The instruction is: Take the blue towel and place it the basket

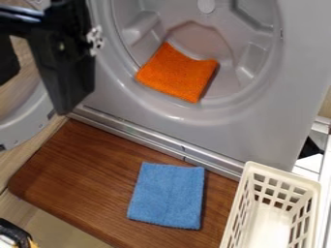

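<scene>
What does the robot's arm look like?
The robot arm is black and a bit shiny. It has chunky, straight-edged parts, and one long, flat-sided piece gets narrower toward its end. On one edge there's a small, bumpy-looking whitish-silver patch with dark spots. I can't tell what that patch is.

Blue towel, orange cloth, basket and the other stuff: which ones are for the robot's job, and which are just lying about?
For the job:
- blue towel, lying on the brown board
- white basket, where the towel should go

Just lying about:
- orange cloth, inside the round grey opening
- brown board
</scene>
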`<action>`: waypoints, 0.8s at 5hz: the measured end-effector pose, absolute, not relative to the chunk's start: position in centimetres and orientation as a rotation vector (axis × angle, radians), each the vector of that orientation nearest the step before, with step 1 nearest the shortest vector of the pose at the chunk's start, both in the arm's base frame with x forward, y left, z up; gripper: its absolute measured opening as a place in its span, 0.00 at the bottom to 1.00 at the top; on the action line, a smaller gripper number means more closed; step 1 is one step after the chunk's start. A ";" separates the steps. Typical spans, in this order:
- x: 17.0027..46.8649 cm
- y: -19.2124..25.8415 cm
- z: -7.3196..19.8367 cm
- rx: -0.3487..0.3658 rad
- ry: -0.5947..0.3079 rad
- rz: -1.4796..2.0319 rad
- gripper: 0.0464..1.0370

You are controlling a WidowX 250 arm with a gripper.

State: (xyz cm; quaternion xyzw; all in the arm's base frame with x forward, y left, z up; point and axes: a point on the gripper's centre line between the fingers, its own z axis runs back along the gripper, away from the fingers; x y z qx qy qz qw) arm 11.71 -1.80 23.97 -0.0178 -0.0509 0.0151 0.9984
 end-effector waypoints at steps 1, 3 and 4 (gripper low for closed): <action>11.7 -2.0 23.4 -0.045 -0.091 0.024 0.96; 14.6 -1.5 17.5 -0.064 -0.059 0.104 0.96; 16.4 -1.4 15.0 -0.065 -0.058 0.127 0.96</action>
